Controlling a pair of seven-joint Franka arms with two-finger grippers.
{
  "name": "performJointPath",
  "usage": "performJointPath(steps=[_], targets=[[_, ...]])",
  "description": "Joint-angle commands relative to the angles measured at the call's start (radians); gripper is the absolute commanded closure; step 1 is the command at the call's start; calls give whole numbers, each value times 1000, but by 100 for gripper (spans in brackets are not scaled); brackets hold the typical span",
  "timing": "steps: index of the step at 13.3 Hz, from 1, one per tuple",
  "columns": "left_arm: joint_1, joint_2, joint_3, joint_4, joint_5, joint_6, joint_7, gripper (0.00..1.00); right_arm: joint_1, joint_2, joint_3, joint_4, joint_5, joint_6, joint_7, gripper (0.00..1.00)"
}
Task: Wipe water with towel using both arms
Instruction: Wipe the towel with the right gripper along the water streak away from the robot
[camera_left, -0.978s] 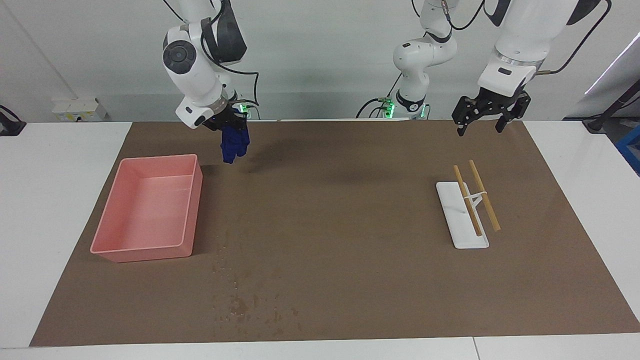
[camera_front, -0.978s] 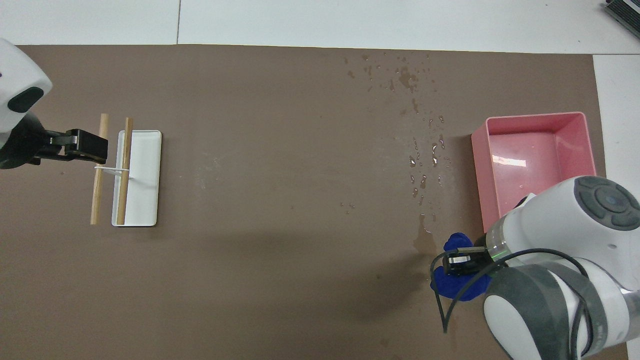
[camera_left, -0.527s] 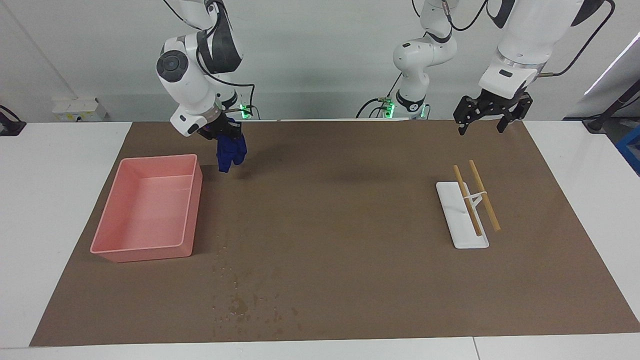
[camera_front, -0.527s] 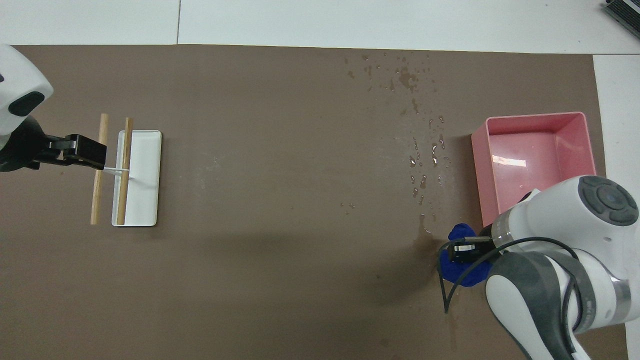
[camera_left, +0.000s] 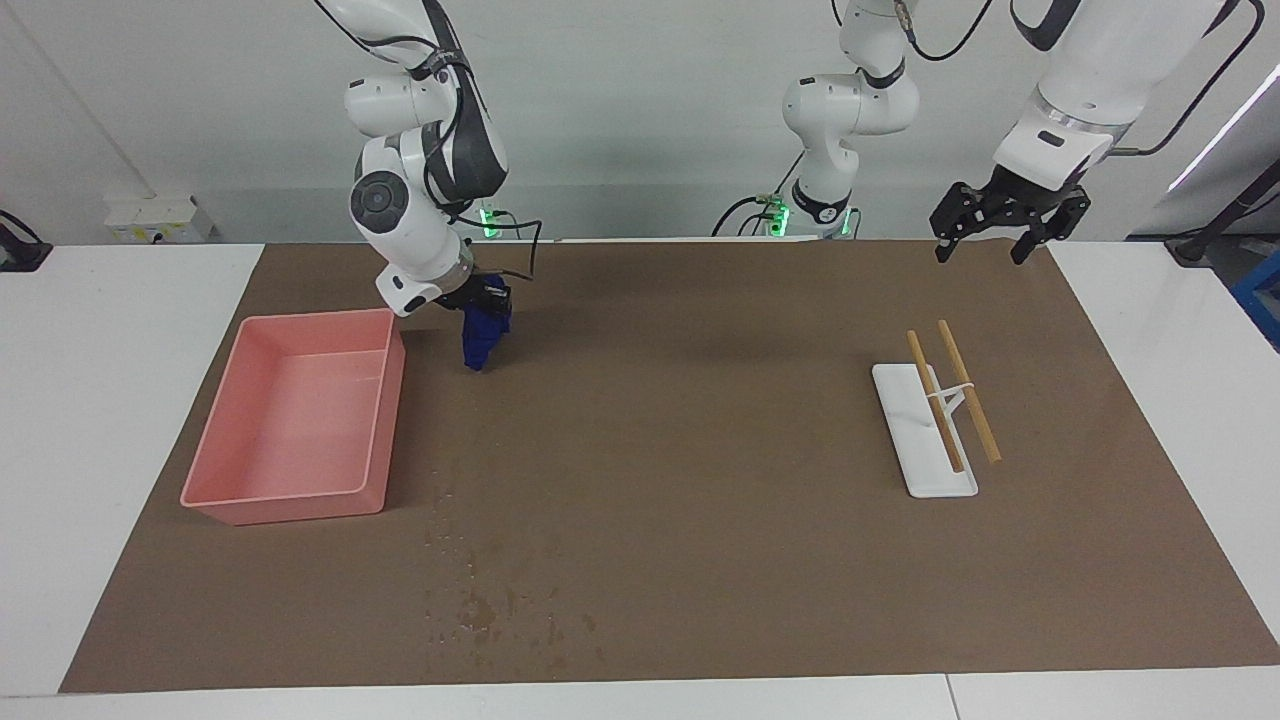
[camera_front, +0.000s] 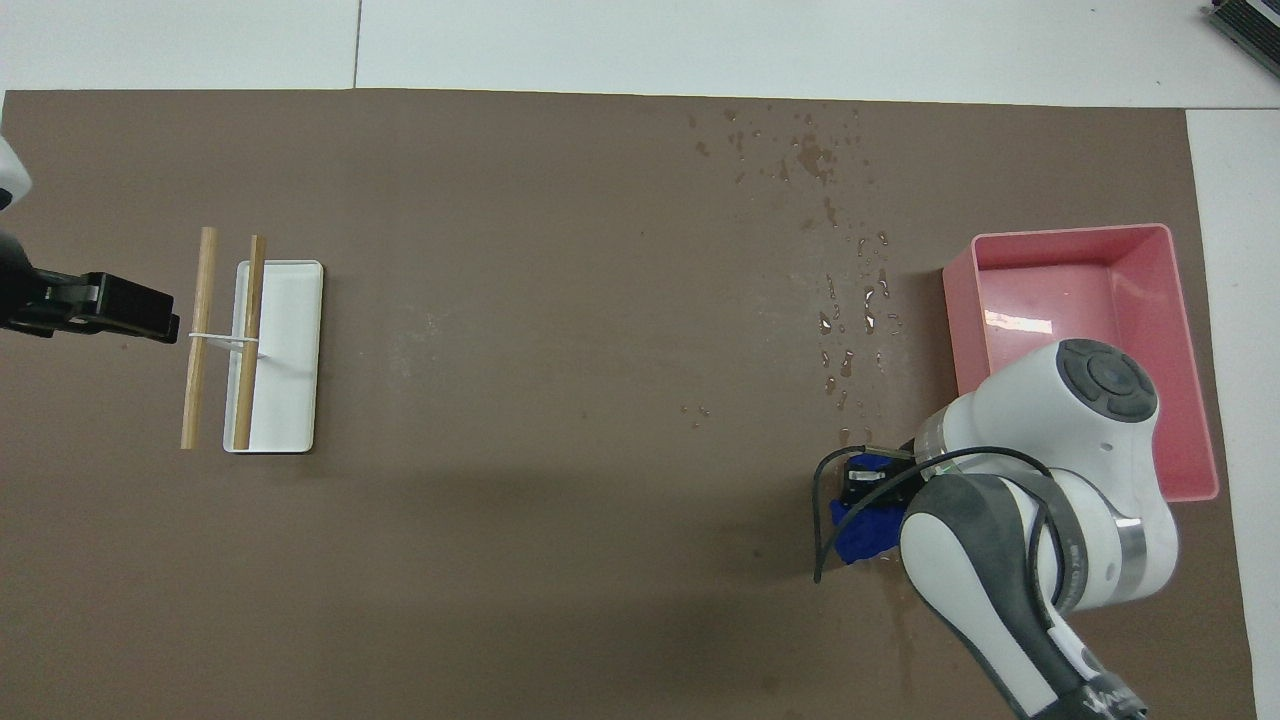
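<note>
In the facing view, the right arm (camera_left: 415, 215) came down from its base, folded at the elbow, with its wrist angled down and toward the middle of the table. The right gripper (camera_left: 484, 300) was pinched tight on the top of the blue towel (camera_left: 484, 338), which hung in a narrow bundle with its lowest tip at or just above the brown mat (camera_left: 700, 450); I could not tell whether it touched. The towel hung just beside the corner of the pink tub (camera_left: 300, 420) that lies nearest the robots. The left arm (camera_left: 1085, 90) waited high up, its left gripper (camera_left: 1005, 235) pointing down with its fingers spread wide and nothing between them, over the left arm's end of the mat. A white tray (camera_left: 915, 445) with two wooden sticks (camera_left: 950, 400) propped on a wire stand sat at the left arm's end of the table. Water drops (camera_left: 490, 600) speckled the mat farther from the robots than the towel.

From overhead, the right arm's (camera_front: 1040, 500) bulky white and grey wrist covered most of the right gripper (camera_front: 872, 480), and only a patch of the towel (camera_front: 862, 532) showed below it. This view showed what the other barely did: the water drops (camera_front: 850, 330) ran in a trail beside the pink tub (camera_front: 1185, 350) right up to the towel. The left gripper (camera_front: 105, 305) showed as a black block near the wooden sticks (camera_front: 222, 340) and the white tray (camera_front: 290, 350).
</note>
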Motion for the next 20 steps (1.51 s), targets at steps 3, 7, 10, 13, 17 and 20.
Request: performJointPath(steps=[3, 7, 10, 13, 17, 20], targets=[[-27, -19, 19, -19, -10, 0, 7, 0, 0, 35, 3, -44, 32, 146, 12, 100], [-6, -21, 20, -21, -10, -11, 8, 0, 0, 110, 1, -43, 32, 284, -28, 100], [1, -21, 22, -21, -10, -11, 8, 0, -6, 141, 1, -40, 32, 338, -67, 100], [-1, -21, 20, -21, -10, -11, 8, 0, -10, 168, -1, -2, 31, 389, -117, 100], [-1, -21, 20, -21, -10, -11, 8, 0, -21, 269, -2, 153, 11, 393, -149, 100], [-1, -21, 20, -21, -10, -11, 8, 0, -59, 320, -2, 261, -46, 383, -188, 100]])
